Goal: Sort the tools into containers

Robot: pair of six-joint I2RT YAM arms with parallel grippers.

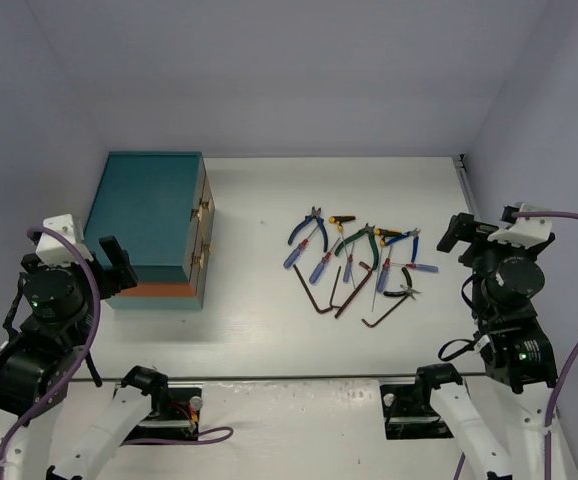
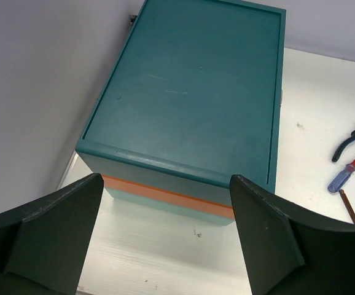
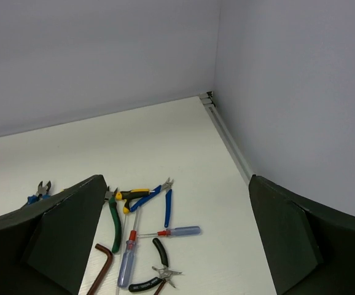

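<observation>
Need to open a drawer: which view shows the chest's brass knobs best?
Top external: the brass knobs show on the chest's face toward the tools. Left wrist shows its top and orange-banded side, not the drawer front; right wrist shows only tools, no chest.

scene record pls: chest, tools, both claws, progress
tools: pliers, screwdrivers and hex keys in a loose cluster right of centre on the table
teal chest: left side of the table; drawers face the tools and look closed
left claw: open, empty, at the chest's near end
right claw: open, empty, right of the cluster
progress: nothing sorted yet
</observation>
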